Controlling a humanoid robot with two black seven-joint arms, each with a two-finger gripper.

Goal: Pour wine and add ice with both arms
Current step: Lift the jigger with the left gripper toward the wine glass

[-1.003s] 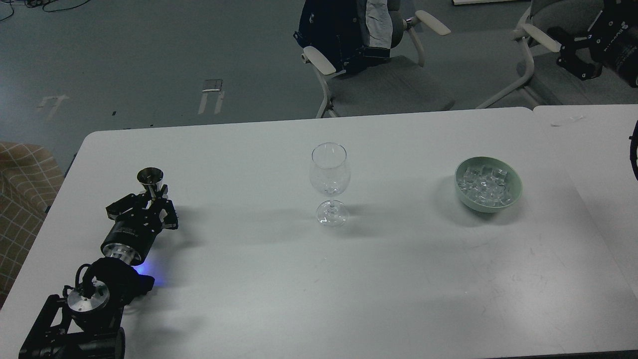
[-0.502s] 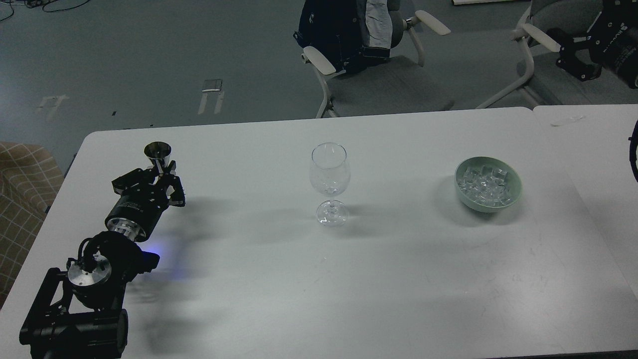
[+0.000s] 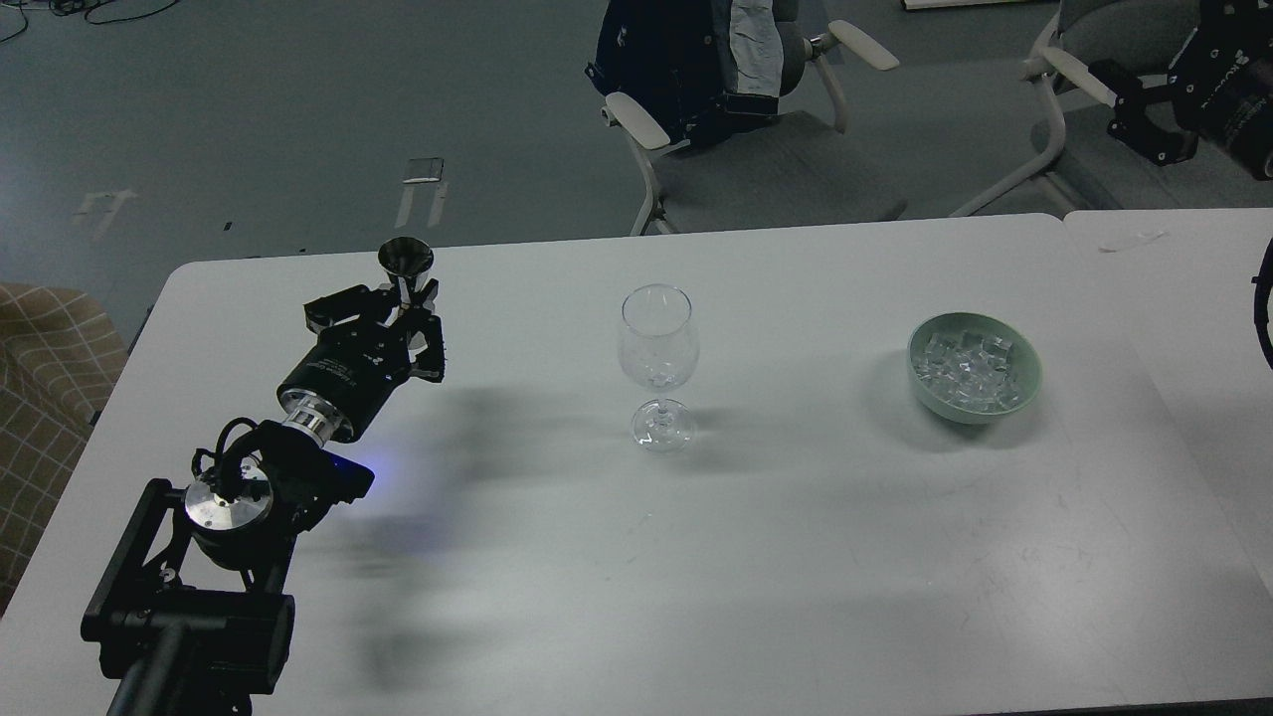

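Observation:
My left gripper (image 3: 402,310) is shut on the stem of a small metal measuring cup (image 3: 406,259) and holds it upright above the table, left of the wine glass (image 3: 656,343). The wine is hidden inside the cup. The clear stemmed glass stands upright at the table's middle; glints show low in its bowl, and I cannot tell what they are. A pale green bowl (image 3: 1024,393) at the right holds several clear ice cubes (image 3: 967,368). My right gripper (image 3: 1134,104) hangs open and empty at the far top right, beyond the table.
The white table (image 3: 636,577) meets a second table (image 3: 1183,288) at the right. Two grey chairs (image 3: 756,169) stand behind the far edge, one draped with a dark jacket. A tan checked seat (image 3: 45,368) is off the left edge.
My left gripper has lifted the metal cup and carried it up and to the right, towards the wine glass. The right gripper has barely shifted. Glass and bowl have not moved.

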